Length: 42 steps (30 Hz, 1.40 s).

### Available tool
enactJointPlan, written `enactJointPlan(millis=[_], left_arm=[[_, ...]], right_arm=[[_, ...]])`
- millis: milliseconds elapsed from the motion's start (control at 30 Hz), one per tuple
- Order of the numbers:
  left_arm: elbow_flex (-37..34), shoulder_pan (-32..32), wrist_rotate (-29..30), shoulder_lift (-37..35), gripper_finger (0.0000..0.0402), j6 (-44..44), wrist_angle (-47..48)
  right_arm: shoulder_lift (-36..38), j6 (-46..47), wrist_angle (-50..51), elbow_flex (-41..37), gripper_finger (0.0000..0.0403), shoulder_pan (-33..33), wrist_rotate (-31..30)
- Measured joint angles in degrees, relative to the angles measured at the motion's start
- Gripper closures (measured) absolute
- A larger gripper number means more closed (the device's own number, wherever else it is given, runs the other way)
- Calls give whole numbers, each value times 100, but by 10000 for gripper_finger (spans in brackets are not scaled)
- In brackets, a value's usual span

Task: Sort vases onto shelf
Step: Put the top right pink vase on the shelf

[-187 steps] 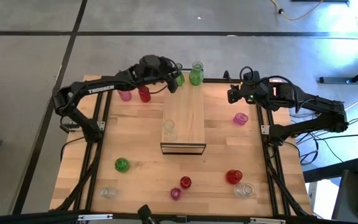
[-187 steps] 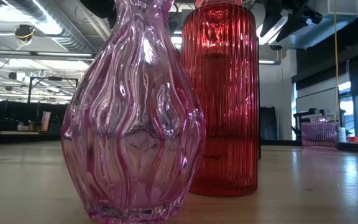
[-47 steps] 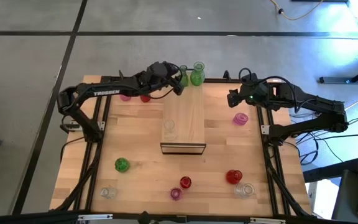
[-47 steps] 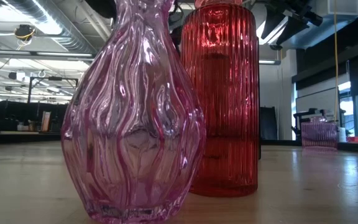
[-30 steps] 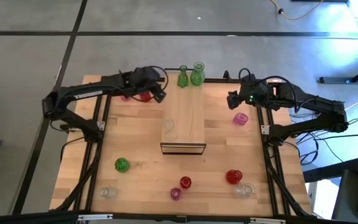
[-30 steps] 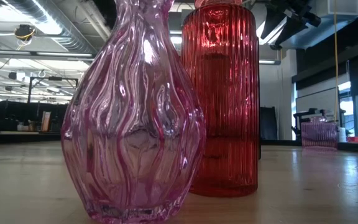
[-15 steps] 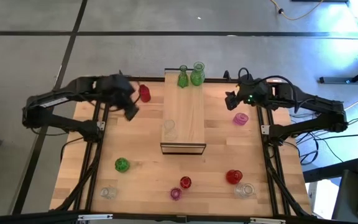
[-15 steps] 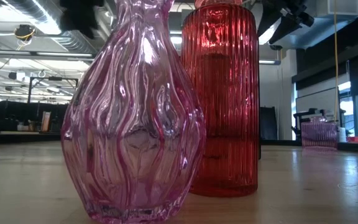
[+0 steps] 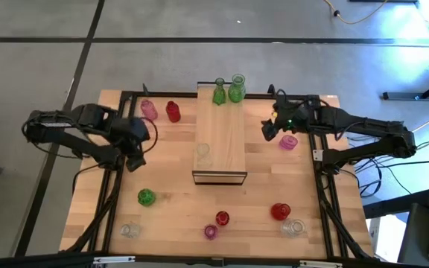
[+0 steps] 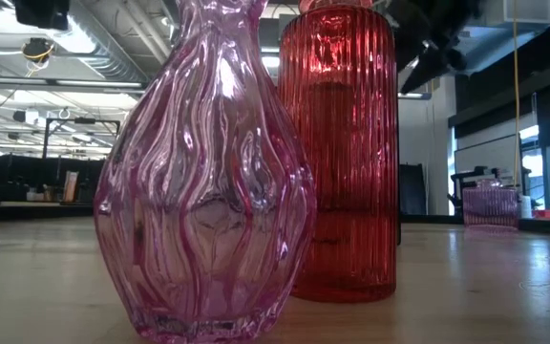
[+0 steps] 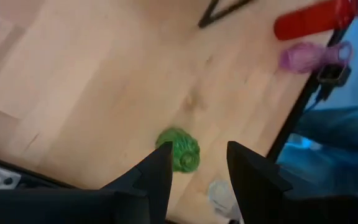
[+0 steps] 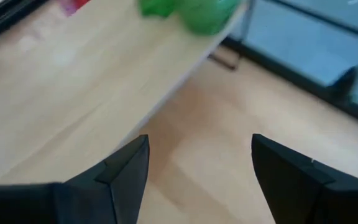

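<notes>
High view — left gripper (image 9: 135, 158), fingers apart and empty, has swung back from the shelf (image 9: 220, 134) toward a green vase (image 9: 146, 196).

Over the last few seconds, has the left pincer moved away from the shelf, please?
Yes. The left pincer has swung from the shelf's far end, beside the green vases, out toward the table's left edge.

The shelf (image 9: 220, 134) lies in the middle of the counter (image 9: 170, 179). Two vases (image 9: 228, 90) stand on its far end, one vase (image 9: 203, 155) near its front end. Other vases (image 9: 222, 219) stand around it.
</notes>
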State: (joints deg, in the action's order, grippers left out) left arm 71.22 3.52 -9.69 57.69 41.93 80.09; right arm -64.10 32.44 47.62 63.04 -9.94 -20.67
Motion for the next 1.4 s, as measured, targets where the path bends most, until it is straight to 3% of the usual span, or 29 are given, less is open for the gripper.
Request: enactJointPlan(millis=[67,167,333,433,533,633,733,867,1067,1400], left_arm=[[0,299,265,0,257,167,8],[0,601,716,0,257,384,7],[0,930,1254,1,257,787,8],[-61,1074,1550,0,257,889,-41],[-199,1129,1771,4,257,893,-40],[-341,1129,1809,2,257,838,-42],[-469,1129,1796,3,257,788,-72],[-644,1129,1761,4,257,759,-336],[-688,1124,1753,4,256,485,-731],[-688,1124,1788,2,256,547,-977]], right_arm=[[20,23,-74,-213,142,135,136],[74,581,203,-415,142,450,-187],[357,2507,1667,-524,142,1247,-947],[548,3633,2571,-576,142,1773,-1080],[748,4139,3063,-680,142,2246,-1124],[1000,4245,2987,-913,142,2624,-1274],[1417,4168,2879,-1124,153,2586,-986],[1715,3728,2841,-1272,186,2026,-294],[1925,3177,2042,-1661,214,1353,-396],[2010,2868,1788,-2300,156,1280,-383]])
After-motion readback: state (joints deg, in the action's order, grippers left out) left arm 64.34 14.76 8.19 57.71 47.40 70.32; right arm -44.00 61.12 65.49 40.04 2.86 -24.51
